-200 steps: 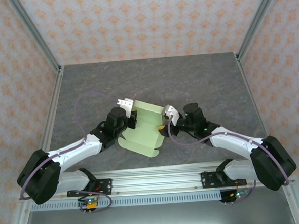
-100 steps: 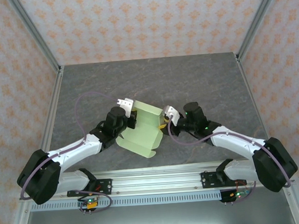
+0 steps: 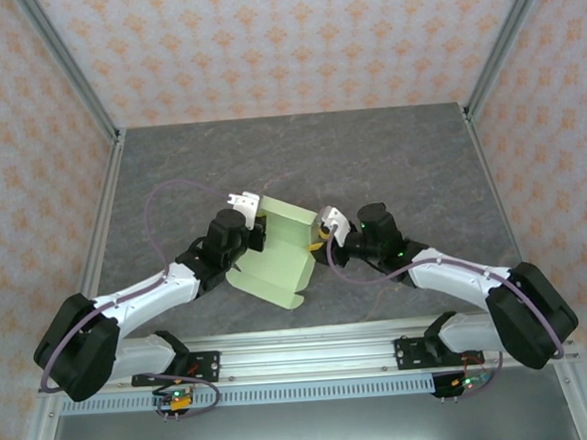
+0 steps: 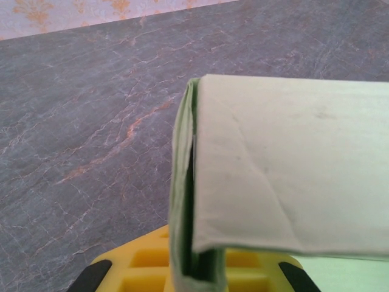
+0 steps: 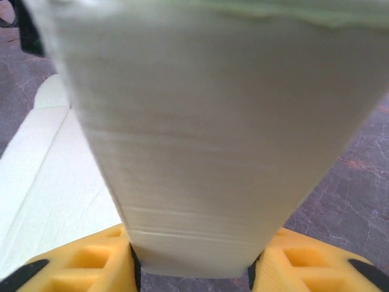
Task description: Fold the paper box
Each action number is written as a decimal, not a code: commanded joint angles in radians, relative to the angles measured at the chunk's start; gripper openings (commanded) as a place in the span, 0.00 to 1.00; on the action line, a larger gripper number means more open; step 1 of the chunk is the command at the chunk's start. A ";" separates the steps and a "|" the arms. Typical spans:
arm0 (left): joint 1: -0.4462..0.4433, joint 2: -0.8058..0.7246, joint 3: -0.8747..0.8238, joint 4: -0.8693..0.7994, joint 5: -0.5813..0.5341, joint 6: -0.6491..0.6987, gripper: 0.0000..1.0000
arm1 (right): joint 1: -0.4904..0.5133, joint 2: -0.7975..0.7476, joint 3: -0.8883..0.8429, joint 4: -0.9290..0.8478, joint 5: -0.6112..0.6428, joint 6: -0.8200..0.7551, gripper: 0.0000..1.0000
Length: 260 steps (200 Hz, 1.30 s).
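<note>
The paper box is pale green card, partly folded, held up above the grey table between my two arms. My left gripper is shut on the box's upturned left wall. In the left wrist view that doubled card edge stands pinched between the yellow fingers of the left gripper. My right gripper holds the box's right flap. Seen from the right wrist, the flap spans the gap of the right gripper, touching both yellow fingers.
The grey marbled table stretches open behind and beside the box. Metal frame posts and patterned walls bound it on three sides. A purple cable loops above the left arm.
My right gripper has shifted slightly left with the right flap, its jaws narrowing onto the card. The box has shifted slightly left. The left gripper has held still.
</note>
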<state>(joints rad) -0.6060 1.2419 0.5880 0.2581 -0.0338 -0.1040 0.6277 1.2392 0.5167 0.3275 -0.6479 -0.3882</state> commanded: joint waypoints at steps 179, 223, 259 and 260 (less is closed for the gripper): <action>-0.011 -0.019 -0.050 0.057 0.043 0.024 0.00 | -0.013 -0.076 0.103 -0.039 -0.040 0.041 0.49; -0.011 -0.018 -0.042 0.049 0.042 0.027 0.00 | -0.013 -0.061 0.096 -0.025 -0.032 0.043 0.38; -0.011 -0.003 -0.013 0.007 0.030 0.073 0.00 | -0.013 -0.086 0.064 -0.014 -0.055 0.042 0.60; -0.011 -0.003 -0.012 0.005 0.030 0.076 0.00 | -0.014 -0.088 0.062 -0.012 -0.056 0.043 0.61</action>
<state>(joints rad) -0.6086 1.2415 0.5430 0.2806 -0.0040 -0.0818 0.6125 1.1698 0.5896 0.2775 -0.6640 -0.3466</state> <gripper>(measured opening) 0.085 0.536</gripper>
